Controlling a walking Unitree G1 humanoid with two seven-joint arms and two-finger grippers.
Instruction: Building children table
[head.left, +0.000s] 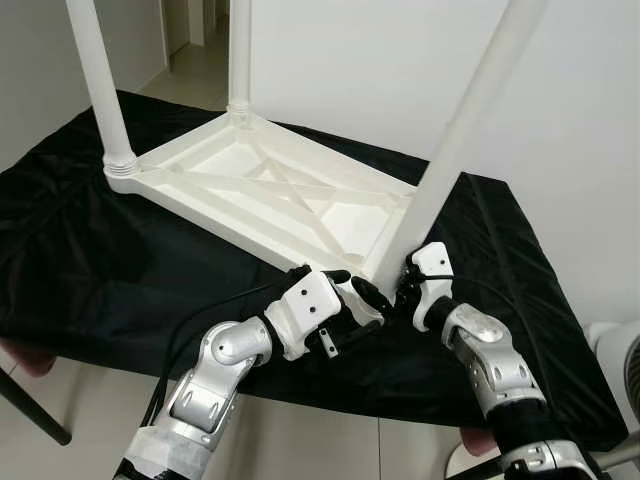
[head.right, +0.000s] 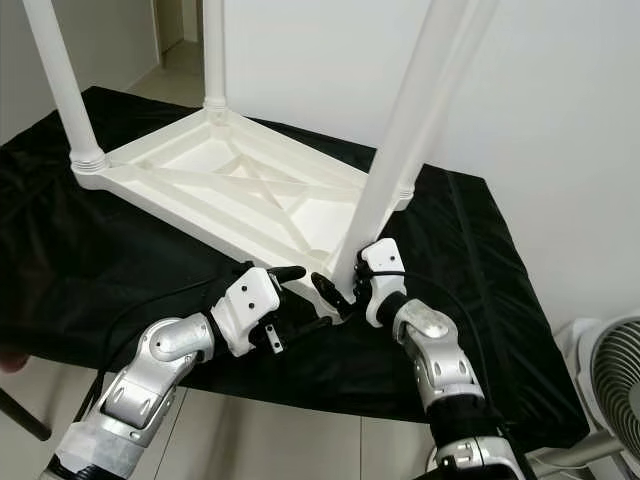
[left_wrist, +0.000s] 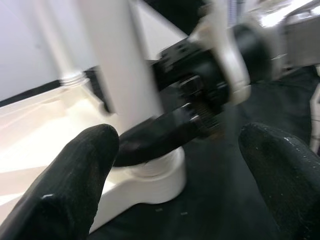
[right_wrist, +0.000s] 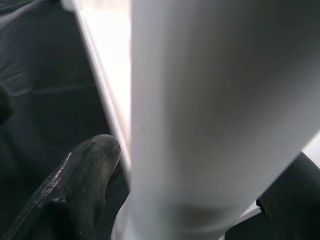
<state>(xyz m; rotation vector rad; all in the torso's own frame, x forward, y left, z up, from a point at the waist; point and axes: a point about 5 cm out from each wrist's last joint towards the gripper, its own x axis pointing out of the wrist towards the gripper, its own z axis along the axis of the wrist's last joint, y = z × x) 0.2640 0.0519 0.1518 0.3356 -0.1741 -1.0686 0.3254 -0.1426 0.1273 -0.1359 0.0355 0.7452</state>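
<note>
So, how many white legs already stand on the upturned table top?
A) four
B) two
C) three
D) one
A: on the upturned table top, two far legs stand and the near leg rises from the front corner, with the right pincer around its base; the far right corner has one too, mostly hidden behind the near leg.

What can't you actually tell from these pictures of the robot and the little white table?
- Tops of the table legs: cut off by the upper edge in both eye views.
- Whether the near leg is fully screwed in: right gripper covers its base.
- Right wrist view: blurred, too close.
- Tabletop's upper face: against the black cloth.
</note>
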